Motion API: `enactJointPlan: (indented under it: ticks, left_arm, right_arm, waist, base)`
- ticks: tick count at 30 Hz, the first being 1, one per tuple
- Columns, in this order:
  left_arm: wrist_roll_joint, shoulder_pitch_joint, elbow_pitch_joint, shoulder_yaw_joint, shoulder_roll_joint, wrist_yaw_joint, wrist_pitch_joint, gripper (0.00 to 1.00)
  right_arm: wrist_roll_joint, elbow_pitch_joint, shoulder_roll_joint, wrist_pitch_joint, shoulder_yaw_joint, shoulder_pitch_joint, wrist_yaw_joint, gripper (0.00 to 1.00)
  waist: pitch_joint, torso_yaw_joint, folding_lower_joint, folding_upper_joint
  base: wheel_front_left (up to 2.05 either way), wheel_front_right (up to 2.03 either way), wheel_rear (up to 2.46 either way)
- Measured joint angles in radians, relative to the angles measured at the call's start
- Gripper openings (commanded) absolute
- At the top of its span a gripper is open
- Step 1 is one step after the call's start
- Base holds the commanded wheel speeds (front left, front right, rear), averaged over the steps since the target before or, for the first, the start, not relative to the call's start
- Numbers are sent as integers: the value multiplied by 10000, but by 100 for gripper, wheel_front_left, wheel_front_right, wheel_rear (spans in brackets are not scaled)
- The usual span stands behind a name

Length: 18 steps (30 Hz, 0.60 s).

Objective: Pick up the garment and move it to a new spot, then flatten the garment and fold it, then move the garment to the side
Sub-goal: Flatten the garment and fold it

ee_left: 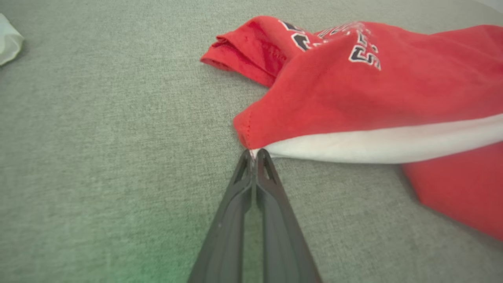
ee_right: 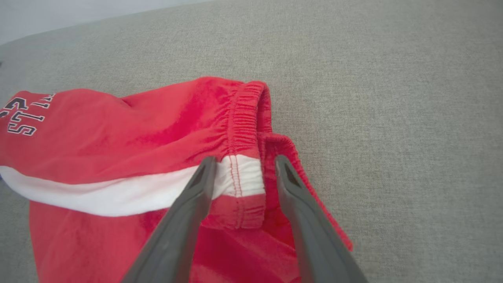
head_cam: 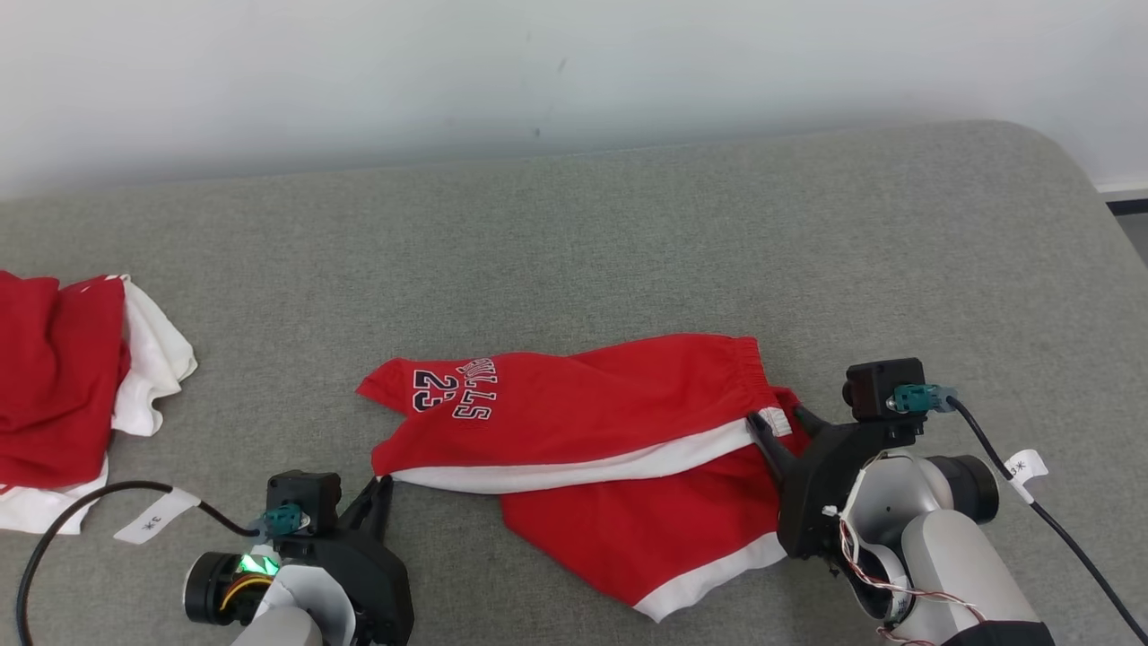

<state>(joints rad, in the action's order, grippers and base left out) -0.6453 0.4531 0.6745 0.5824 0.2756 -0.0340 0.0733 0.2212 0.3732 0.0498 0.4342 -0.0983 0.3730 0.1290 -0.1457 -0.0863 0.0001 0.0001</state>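
1. Your red shorts (head_cam: pixel 583 422) lie rumpled near the front edge of the grey padded surface (head_cam: pixel 628 224), about midway along it, with the waist towards the right edge and the leg hems towards the left
2. The cloth is a soft, matte knit. A white band (head_cam: pixel 628 467) runs along the side seam, and dark lettering (head_cam: pixel 453 388) outlined in white sits on the far leg by its hem
3. The waistband (ee_right: pixel 245 114) is gathered elastic, puckered into fine ribs, and it doubles over itself at its end
4. Your left gripper (ee_left: pixel 255 151) is clenched, its thin dark tips pressed together on the hem corner where the white band ends. The cloth draws to a point there
5. Your right gripper (ee_right: pixel 245 158) has its fingers apart, one on each side of the stitched white end of the waistband, clamping nothing
6. The surface is a coarse woven fabric with a rounded far right corner
7. A loose heap of red and white cloth (head_cam: pixel 54 377) sits at the left edge, well apart from the shorts
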Motion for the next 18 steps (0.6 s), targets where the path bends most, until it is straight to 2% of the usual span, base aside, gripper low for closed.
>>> enactJointPlan:
  ticks: [1, 3, 5, 9, 11, 13, 14, 18]
  left_arm:
    - [0, 9, -12, 8, -8, 0, 0, 0]
    - [-4, 11, -21, 15, -6, -10, -6, 0]
    - [-27, 11, -29, 15, 0, -13, -15, 0]
    - [-61, 10, -38, 17, 21, -25, -15, 0]
    - [-71, 10, -42, 19, 36, -29, -15, 0]
    - [-79, 11, -52, 21, 67, -29, -17, 0]
    - [-84, 12, -54, 27, 71, -27, -15, 0]
    - [-94, 12, -61, 67, 69, -29, -35, 0]
  right_arm:
    - [61, 15, -2, 94, -8, -1, 0, 71]
    - [163, 31, -2, 286, -25, -22, 0, 73]
    - [196, 10, -2, 372, -38, -42, 0, 86]
    - [236, 23, 0, 512, -12, -76, 0, 95]
    - [230, -25, -8, 399, 113, -88, 0, 96]
    - [-117, -144, -13, -52, 546, -56, 0, 92]
    - [-203, -173, 6, -178, 719, -36, 0, 96]
    - [-209, -186, 12, -142, 826, -59, 0, 96]
  waist:
    - [-1, 20, 0, 0]
    - [12, 23, 0, 0]
    - [23, -4, 0, 0]
    - [36, -68, 0, 0]
    - [36, -77, -1, 0]
    - [13, -75, -1, 0]
    - [6, -66, 0, 0]
    - [8, 7, 0, 0]
  base:
    - [0, 0, 0]
    - [0, 0, 0]
    - [0, 0, 0]
    - [0, 0, 0]
    - [0, 0, 0]
    - [0, 0, 0]
    - [0, 0, 0]
    - [0, 0, 0]
